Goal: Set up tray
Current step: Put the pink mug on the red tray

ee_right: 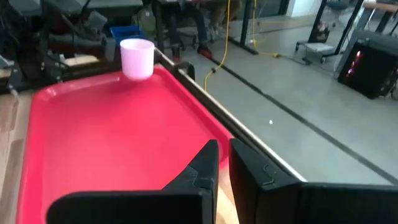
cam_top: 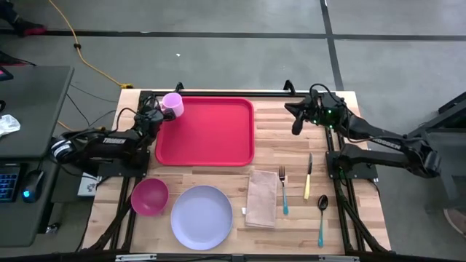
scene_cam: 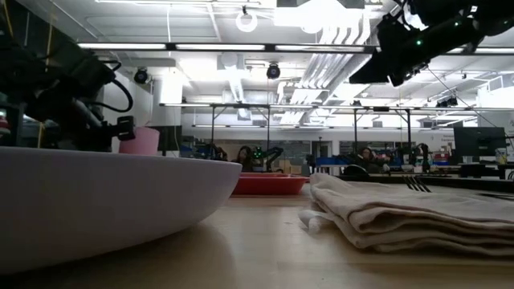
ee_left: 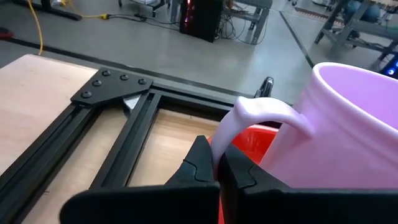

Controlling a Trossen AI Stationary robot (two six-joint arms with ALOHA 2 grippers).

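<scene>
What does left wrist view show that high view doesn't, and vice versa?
Left wrist only: the left end effector shut on the handle of the pink mug.

High only: the whole layout, with lavender plate, pink bowl, napkin, fork, knife, spoon, and the right end effector shut and empty, off the tray's far right corner.

Both: the mug at the far left corner of the red tray.
</scene>
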